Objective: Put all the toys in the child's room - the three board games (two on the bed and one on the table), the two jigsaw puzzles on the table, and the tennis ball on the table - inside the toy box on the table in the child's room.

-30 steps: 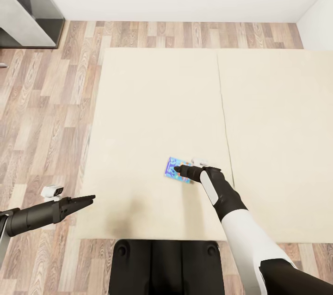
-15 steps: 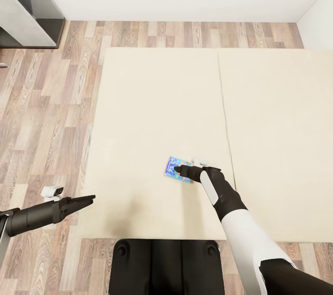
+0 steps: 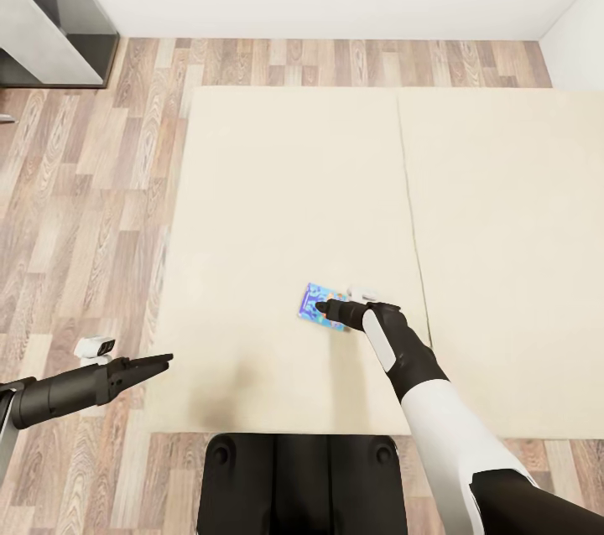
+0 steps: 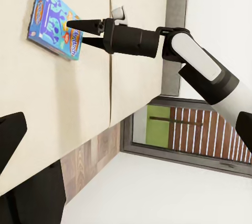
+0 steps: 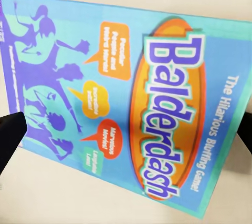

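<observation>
A blue Balderdash board game [image 3: 314,305] lies flat on the cream bed [image 3: 285,183], near its front edge. My right gripper [image 3: 324,310] hovers over the box's right part, pointing at its cover. In the left wrist view its two fingers [image 4: 86,24] are spread a little apart just off the board game [image 4: 52,23]. The board game's cover [image 5: 131,98] looms close in the right wrist view, with a dark fingertip [image 5: 9,135] at each side. My left gripper [image 3: 162,362] stands open and empty by the bed's left edge, low above the floor.
Wood floor [image 3: 84,183] runs left of the bed and behind it. A dark shelf unit [image 3: 46,23] stands at the back left against the white wall. A seam [image 3: 411,208] splits the bed's surface into two halves. My dark base [image 3: 302,480] touches the bed's front edge.
The whole view has slid very slightly to the right, so the camera moved. Both grippers and the board game hold their places.
</observation>
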{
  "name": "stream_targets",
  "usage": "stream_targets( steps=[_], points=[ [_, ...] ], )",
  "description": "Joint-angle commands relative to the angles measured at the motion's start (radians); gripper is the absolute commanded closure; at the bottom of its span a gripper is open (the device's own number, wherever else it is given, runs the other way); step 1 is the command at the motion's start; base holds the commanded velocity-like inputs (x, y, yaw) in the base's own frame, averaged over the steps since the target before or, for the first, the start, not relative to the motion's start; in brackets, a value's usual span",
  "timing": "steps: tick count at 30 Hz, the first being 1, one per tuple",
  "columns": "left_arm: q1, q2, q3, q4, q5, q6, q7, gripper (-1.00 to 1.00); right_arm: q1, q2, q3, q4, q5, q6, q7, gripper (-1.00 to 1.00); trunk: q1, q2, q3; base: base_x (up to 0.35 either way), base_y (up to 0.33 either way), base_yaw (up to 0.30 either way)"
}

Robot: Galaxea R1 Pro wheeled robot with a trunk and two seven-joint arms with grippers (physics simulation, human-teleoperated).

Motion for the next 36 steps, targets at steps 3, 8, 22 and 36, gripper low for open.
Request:
stream_targets(
  steps=[3,8,22,36],
  points=[
    [0.000,0.000,0.000,0.000,-0.001,0.011,-0.004,-1.00,0.000,0.000,0.000,-0.001,0.001,0.005,0.001,-1.00,0.001,-0.002,-0.001,0.000,0.109,0.000],
    [0.000,0.000,0.000,0.000,-0.001,0.011,-0.004,-1.00,0.000,0.000,0.000,-0.001,0.001,0.005,0.001,-1.00,0.001,-0.002,-0.001,0.000,0.152,0.000],
    [0.000,0.000,0.000,0.000,-0.001,0.011,-0.004,-1.00,0.000,0.000,0.001,-0.001,0.001,0.005,0.001,-1.00,0.001,-0.002,-0.001,0.000,0.166,0.000],
    [0.000,0.000,0.000,0.000,-0.001,0.011,-0.004,-1.00,0.000,0.000,0.000,-0.001,0.001,0.005,0.001,-1.00,0.001,-0.002,-0.001,0.000,0.167,0.000]
  ],
)
